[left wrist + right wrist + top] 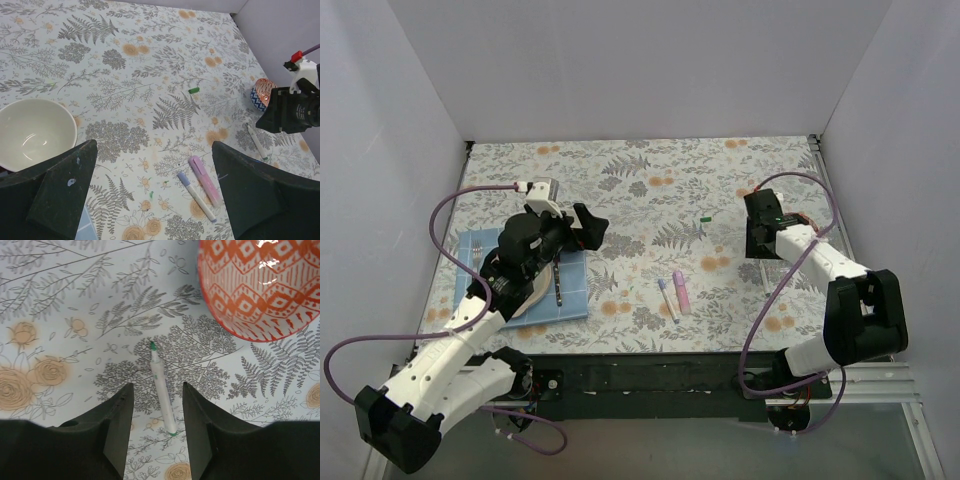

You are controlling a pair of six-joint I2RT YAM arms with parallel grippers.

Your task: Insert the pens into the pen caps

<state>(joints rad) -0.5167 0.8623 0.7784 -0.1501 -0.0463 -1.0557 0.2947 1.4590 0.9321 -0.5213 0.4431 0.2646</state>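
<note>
One pen (162, 390) between right gripper (157, 387) jaws (orange bowl (260, 285) cropped)

White-shelled arm links (450, 350), black joint housings (865, 320), looping purple cables (480, 188), matte black wedge-shaped pincer fingers (117, 435).

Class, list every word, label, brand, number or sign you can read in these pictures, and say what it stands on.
None can be read.
The green-tipped pen shows no print; the orange bowl bears only a pattern; any marks on the pink pen are too small to tell.
</note>
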